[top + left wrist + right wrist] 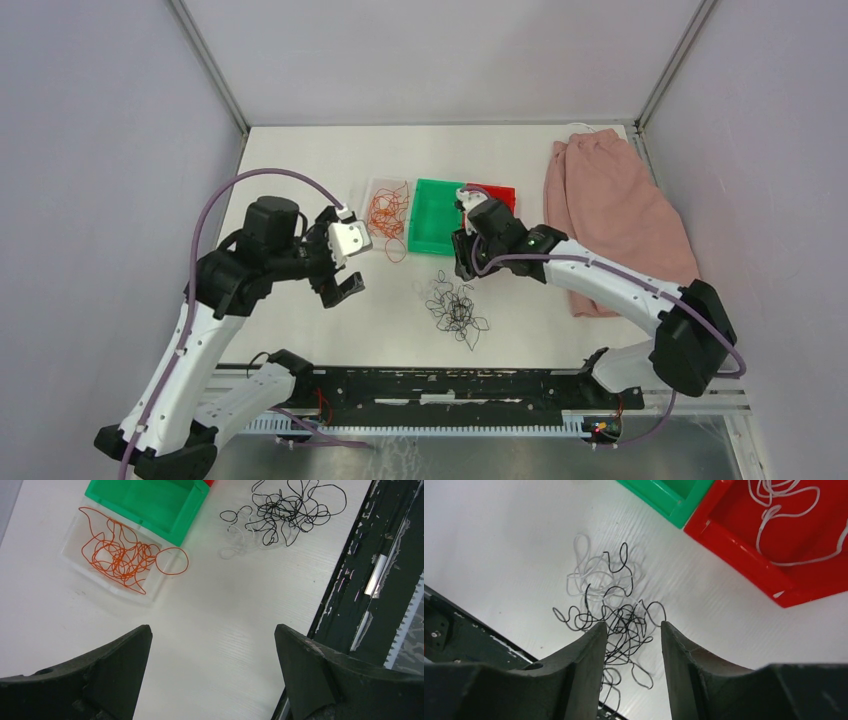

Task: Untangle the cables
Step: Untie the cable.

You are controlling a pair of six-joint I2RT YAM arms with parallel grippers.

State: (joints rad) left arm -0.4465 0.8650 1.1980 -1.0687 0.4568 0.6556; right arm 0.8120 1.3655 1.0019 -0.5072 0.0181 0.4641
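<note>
From above, your left gripper hangs with its jaws spread wide over the table. It is just beside a clear tray that holds the orange cables. A green tray and a red tray follow in a row to the right, and a pink cloth lies at the far right. The black cables form a loose clump on the table in front of the trays, with your right gripper just behind it.

In the left wrist view, nothing sits between the two fingers. One orange loop hangs over the clear tray's edge onto the table. A few pale strands lie against the black clump.

In the right wrist view, the jaws stand at a narrow gap, and the black clump shows through it below. The tips are well above it and do not touch any strand. A white cable lies curled in the red tray.
</note>
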